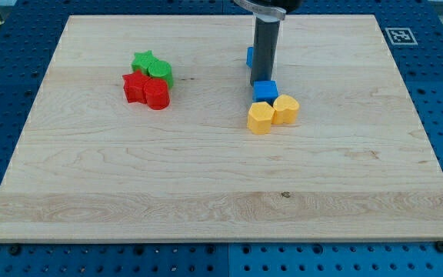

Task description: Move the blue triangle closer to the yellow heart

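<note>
Currently:
Tip: my tip (261, 83) is resting directly behind the blue block (264, 91); grasping nothing.
Risk: overpushing could scatter the yellow blocks (274, 112).

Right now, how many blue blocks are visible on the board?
2. One blue block sits just below my tip, touching the yellow blocks. Another blue block peeks out left of the rod, mostly hidden.

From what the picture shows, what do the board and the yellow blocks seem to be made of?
The board looks like pale, unvarnished wood: grain lines and joined planks show. The two yellow blocks look like smooth matte plastic, uniformly coloured, though painted wood cannot be excluded.
</note>
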You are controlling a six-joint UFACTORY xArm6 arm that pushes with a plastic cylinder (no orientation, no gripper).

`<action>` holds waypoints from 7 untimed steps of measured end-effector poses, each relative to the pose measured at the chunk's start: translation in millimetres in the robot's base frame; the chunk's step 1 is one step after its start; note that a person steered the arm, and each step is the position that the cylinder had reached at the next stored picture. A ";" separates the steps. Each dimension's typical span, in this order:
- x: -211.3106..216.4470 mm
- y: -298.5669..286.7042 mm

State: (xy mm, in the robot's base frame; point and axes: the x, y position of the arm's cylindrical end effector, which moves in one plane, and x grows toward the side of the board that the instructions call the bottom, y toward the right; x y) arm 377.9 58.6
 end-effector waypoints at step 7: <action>-131.6 -8.8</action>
State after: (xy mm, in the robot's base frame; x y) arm 246.3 49.9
